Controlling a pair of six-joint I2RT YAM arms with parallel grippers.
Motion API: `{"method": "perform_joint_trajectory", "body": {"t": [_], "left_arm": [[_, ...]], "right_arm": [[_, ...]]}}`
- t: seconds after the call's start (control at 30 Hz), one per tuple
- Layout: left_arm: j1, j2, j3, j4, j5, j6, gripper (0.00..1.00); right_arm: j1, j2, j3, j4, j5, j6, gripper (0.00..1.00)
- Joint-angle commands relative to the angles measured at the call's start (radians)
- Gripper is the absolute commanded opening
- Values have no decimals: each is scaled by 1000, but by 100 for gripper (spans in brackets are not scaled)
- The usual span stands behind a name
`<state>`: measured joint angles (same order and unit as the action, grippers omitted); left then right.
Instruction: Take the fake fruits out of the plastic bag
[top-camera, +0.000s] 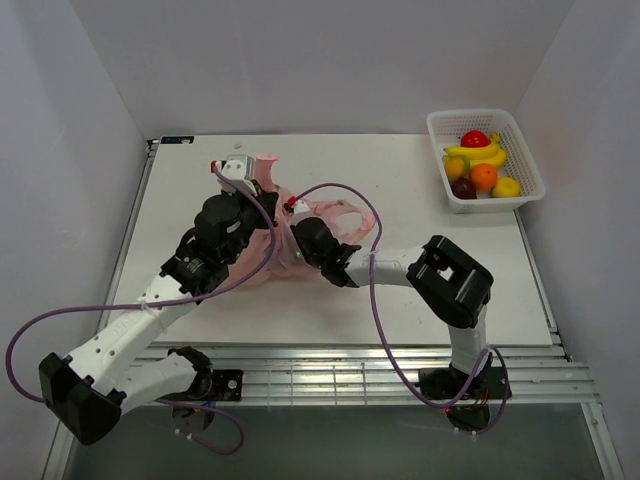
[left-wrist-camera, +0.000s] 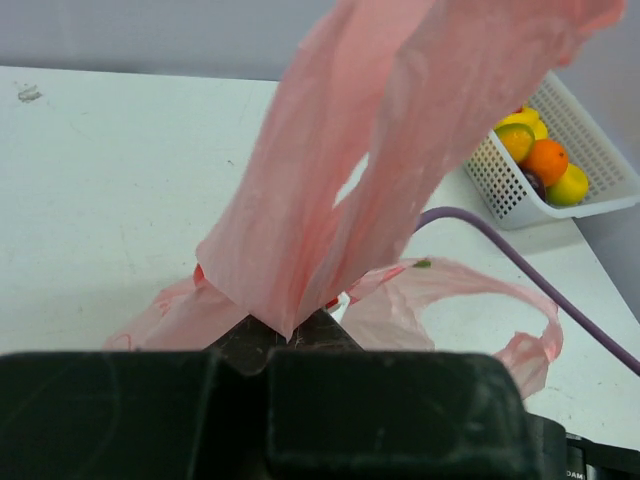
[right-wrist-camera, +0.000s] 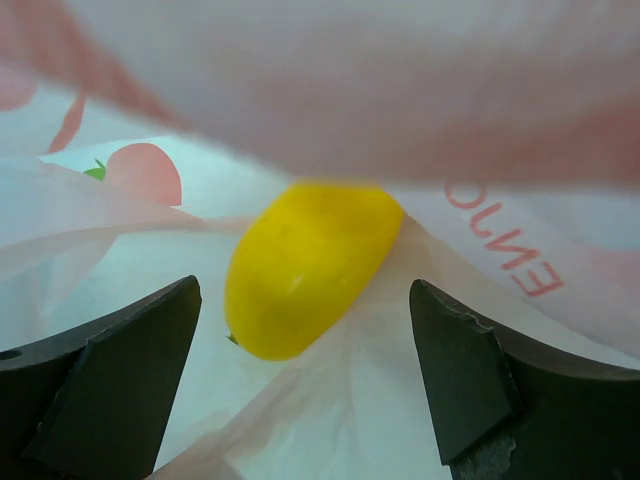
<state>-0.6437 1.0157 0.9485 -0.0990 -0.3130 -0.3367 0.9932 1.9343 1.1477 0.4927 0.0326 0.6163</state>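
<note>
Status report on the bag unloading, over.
Left gripper shut on plastic bag, held up. Right gripper open, straddling yellow fruit. Bag film drapes over it.

top external: high behind the near edge, looking down on the whole counter (top-camera: 400, 180) | left wrist: low and close to the pink bag (left-wrist-camera: 330, 200), facing the far-right corner (its white basket (left-wrist-camera: 505, 195) also shows from above) | right wrist: inside the bag, very close to a yellow fruit (right-wrist-camera: 305, 265)
</note>
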Motion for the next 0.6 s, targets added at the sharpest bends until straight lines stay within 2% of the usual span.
{"method": "perform_joint_trajectory", "body": {"t": [0.0, 0.1, 0.27, 0.4, 0.47, 0.57], "left_arm": [[1, 7, 68, 28, 23, 45, 0], [-1, 32, 107, 28, 66, 82, 0], [-7, 64, 157, 21, 130, 148, 0], [-7, 67, 86, 30, 199, 123, 0], [-7, 63, 52, 56, 222, 122, 0], [-7, 70, 41, 65, 178, 162, 0]], "right_arm": [[1, 12, -39, 61, -103, 28, 90], [1, 14, -40, 119, -160, 26, 90], [2, 14, -14, 46, -168, -42, 90], [15, 0, -12, -11, -119, -136, 90], [19, -9, -51, 59, -178, -161, 90], [22, -32, -115, 144, -315, -194, 90]]}}
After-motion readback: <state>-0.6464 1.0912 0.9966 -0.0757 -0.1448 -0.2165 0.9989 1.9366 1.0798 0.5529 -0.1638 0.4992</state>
